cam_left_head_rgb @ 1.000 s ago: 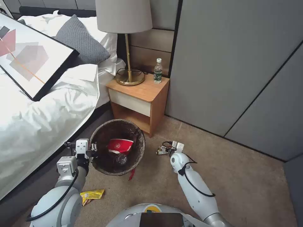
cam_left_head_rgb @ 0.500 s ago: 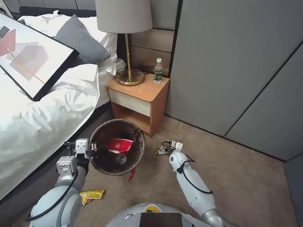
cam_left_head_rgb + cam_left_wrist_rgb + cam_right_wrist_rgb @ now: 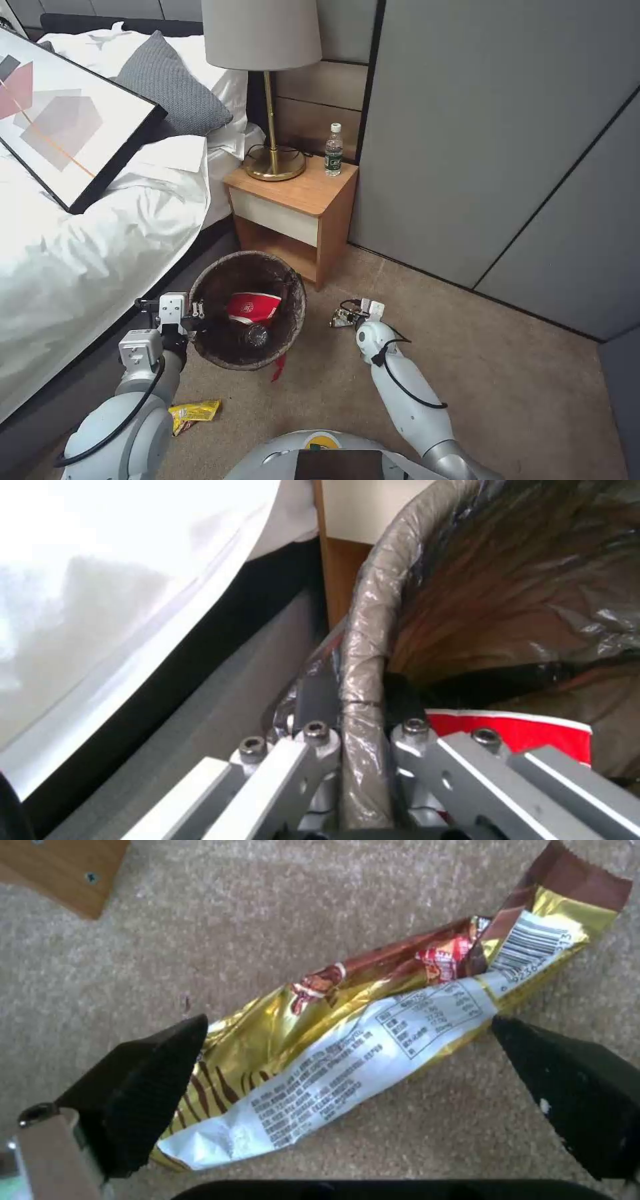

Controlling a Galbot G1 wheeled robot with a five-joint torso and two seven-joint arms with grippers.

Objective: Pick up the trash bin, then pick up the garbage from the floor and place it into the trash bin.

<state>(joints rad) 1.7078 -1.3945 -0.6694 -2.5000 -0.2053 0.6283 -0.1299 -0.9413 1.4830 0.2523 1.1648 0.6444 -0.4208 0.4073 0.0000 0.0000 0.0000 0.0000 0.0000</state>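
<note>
Between right gripper (image 3: 347, 1080) fingers (image 3: 143, 1085), crumpled gold-brown wrapper (image 3: 373, 1040)

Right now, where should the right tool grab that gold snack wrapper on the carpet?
Across its narrow middle, coming straight down: the gold snack wrapper lies flat and long on the carpet, and the right tool already hangs open with a finger on each side of it.

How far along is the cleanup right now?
Done: left claw is clamped on the trash bin rim, and a red cup and bottle lie inside. In hand: right claw is open over a gold wrapper on the carpet. Left: that wrapper and a yellow wrapper.
</note>
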